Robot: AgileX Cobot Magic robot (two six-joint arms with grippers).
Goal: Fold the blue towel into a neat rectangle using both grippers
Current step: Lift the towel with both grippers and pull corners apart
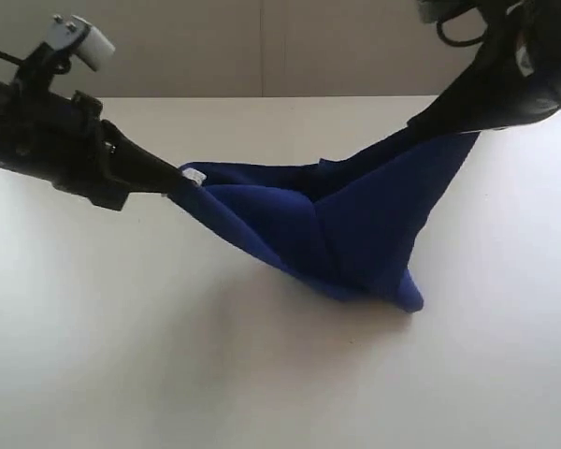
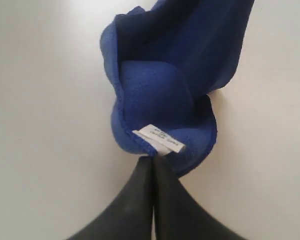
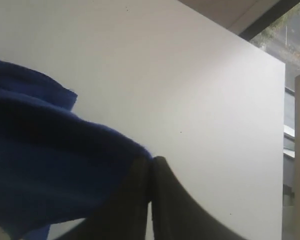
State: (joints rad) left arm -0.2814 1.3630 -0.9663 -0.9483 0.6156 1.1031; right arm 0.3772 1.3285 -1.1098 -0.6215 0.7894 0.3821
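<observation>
The blue towel (image 1: pixel 341 229) hangs slung between my two grippers above the white table, sagging to a low point that stays clear of the table near the middle. My left gripper (image 1: pixel 175 178) is shut on the towel's left corner, beside its small white label (image 2: pixel 159 138). In the left wrist view the black fingers (image 2: pixel 153 159) pinch the towel's edge (image 2: pixel 155 95). My right gripper (image 1: pixel 421 120) holds the other corner higher up, at the upper right. In the right wrist view its fingers (image 3: pixel 151 161) are shut with the towel (image 3: pixel 50 175) bunched against them.
The white table (image 1: pixel 122 355) spreads all round the towel. Its far edge (image 1: pixel 262 96) meets a beige wall. In the right wrist view the table's edge (image 3: pixel 282 150) and a dark window frame show beyond it.
</observation>
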